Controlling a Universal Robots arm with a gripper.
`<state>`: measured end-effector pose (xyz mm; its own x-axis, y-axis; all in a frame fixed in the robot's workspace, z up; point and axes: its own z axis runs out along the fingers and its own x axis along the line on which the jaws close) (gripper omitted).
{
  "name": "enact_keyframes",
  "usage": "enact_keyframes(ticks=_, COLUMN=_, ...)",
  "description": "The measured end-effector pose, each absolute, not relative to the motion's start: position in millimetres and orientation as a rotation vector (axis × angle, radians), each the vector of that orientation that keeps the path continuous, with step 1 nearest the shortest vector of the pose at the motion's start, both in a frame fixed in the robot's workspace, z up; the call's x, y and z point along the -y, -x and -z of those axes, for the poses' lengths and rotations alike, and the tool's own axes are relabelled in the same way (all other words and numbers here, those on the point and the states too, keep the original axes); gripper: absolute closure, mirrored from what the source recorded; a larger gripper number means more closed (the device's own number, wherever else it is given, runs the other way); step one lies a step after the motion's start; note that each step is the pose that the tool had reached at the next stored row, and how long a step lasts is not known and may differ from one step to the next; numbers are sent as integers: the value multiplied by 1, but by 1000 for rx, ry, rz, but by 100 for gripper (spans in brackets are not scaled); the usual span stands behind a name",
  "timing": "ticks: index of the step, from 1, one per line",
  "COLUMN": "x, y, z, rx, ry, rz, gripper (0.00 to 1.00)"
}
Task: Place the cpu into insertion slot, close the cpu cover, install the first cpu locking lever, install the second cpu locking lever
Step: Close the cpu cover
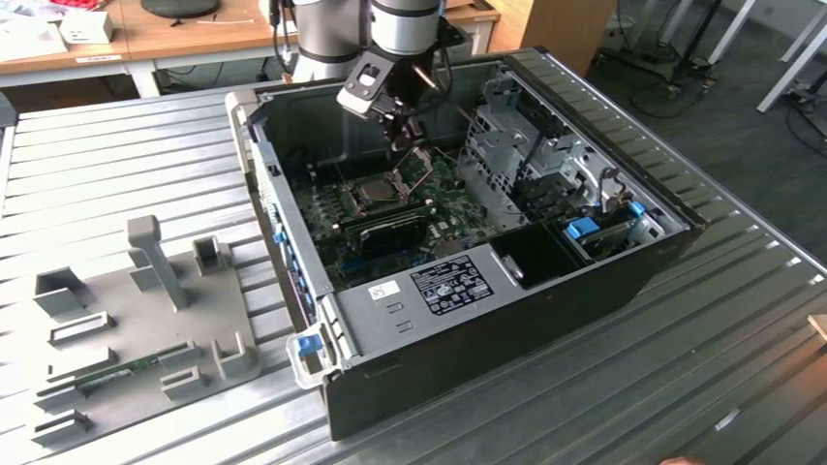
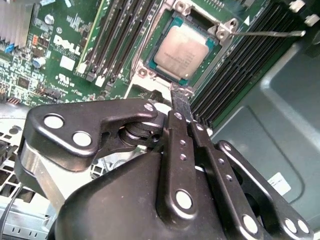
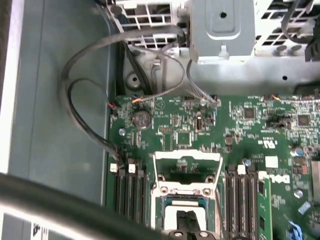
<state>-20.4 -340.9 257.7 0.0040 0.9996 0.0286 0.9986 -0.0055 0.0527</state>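
Observation:
The cpu (image 2: 182, 50), a dull silver square, lies flat in the insertion slot (image 2: 142, 73) on the green board. In the first wrist view the cpu cover (image 3: 187, 156), a silver frame with a large window, stands raised at the far side of the slot. My gripper (image 2: 180, 101) is shut, with its thin tips together in the air above the slot and holding nothing. A thin metal locking lever (image 2: 270, 34) sticks out over the memory slots. In the exterior view the gripper (image 1: 411, 136) hangs inside the open case, just above the slot (image 1: 375, 194).
The open computer case (image 1: 517, 320) lies on a ribbed metal table (image 1: 130, 165). Long black memory slots (image 2: 120, 35) flank the socket. A metal drive cage (image 1: 517, 145) rises on the exterior view's right. Loose cables (image 3: 75, 100) curve beside the board. A grey fixture plate (image 1: 142, 320) sits outside the case.

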Motion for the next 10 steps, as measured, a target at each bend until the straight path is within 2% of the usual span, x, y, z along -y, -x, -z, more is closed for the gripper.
enact_keyframes(ticks=10, x=341, y=6, z=-258, rx=-2203, ry=-2214, rz=-90, gripper=90)
